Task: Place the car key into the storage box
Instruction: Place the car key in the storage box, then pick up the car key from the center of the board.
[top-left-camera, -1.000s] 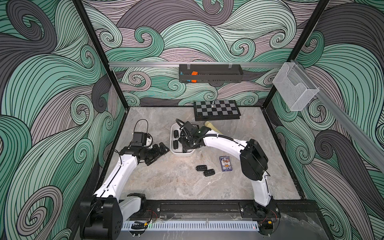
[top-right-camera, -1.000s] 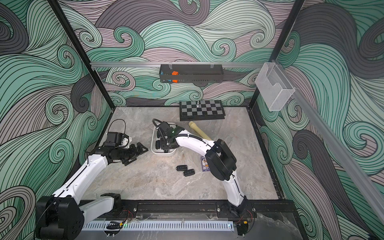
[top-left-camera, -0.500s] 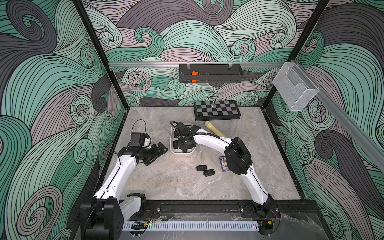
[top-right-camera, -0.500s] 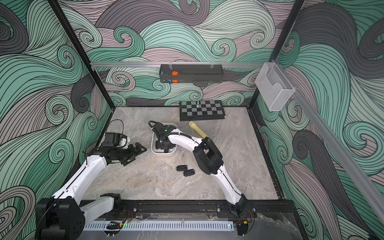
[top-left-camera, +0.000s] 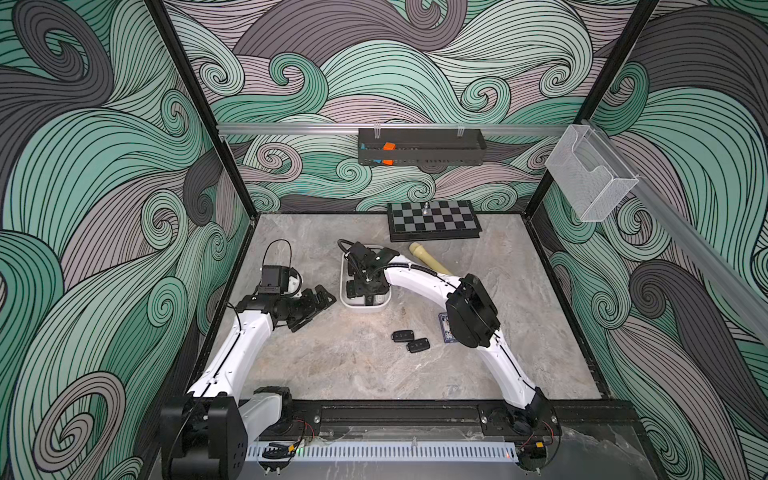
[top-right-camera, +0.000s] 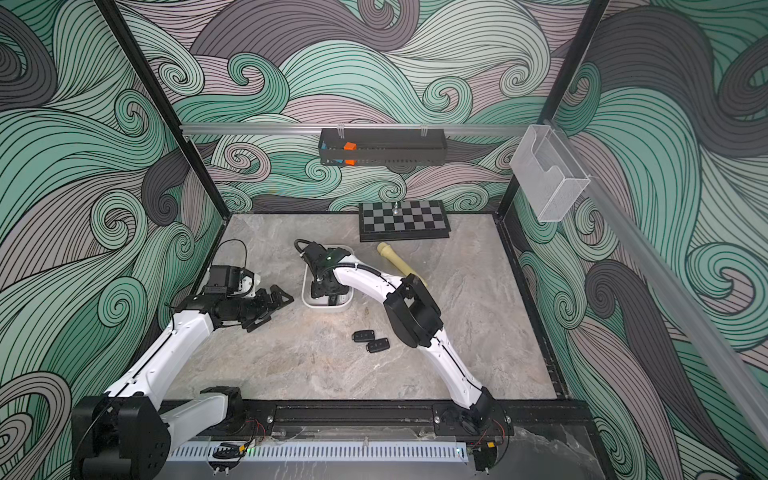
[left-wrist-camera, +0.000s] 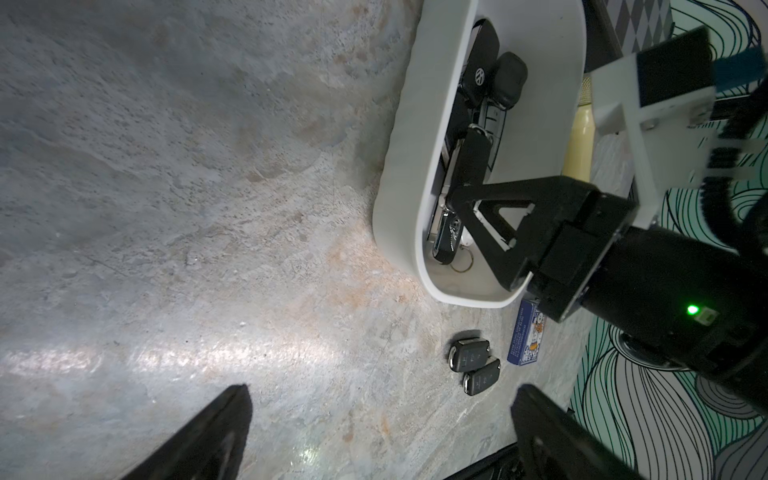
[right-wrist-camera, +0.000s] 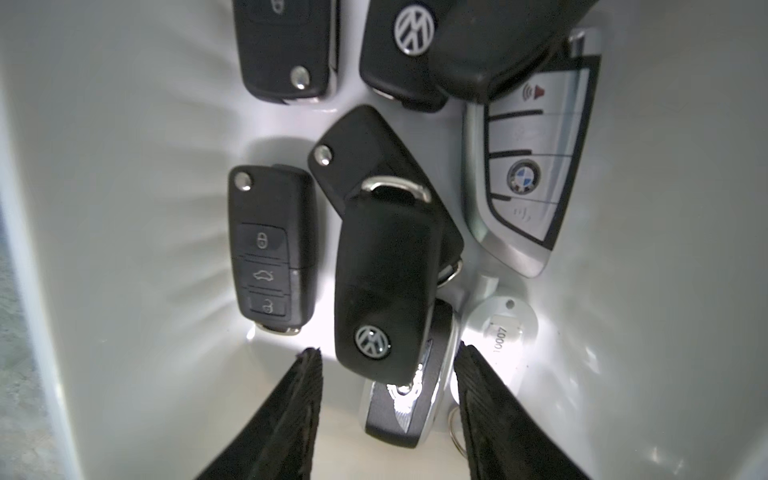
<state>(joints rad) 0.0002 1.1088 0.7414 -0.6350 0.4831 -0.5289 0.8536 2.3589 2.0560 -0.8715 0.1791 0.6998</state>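
Straddling the car key (right-wrist-camera: 384, 282) atop half-hidden keys (right-wrist-camera: 397, 417) in the storage box (right-wrist-camera: 124, 124), the right pincer (right-wrist-camera: 385, 349) is pictured spread; left pincer (left-wrist-camera: 382, 388) likewise.

Top views: storage box (top-left-camera: 365, 306) at frame centre, interior mostly covered by right gripper (top-left-camera: 365, 289); contents not resolvable. Flashlight (top-left-camera: 428, 259): lower end hidden behind right arm (top-left-camera: 419, 282). Card box (top-left-camera: 445, 332): only a strip shows beside the elbow. Chess piece (top-left-camera: 425, 208) on chessboard (top-left-camera: 434, 220), upper centre: too small to identify. Right wrist view: both fingers (right-wrist-camera: 282, 415) run off the frame edge; silver-trimmed key (right-wrist-camera: 395, 415) lies largely under the car key (right-wrist-camera: 382, 286).
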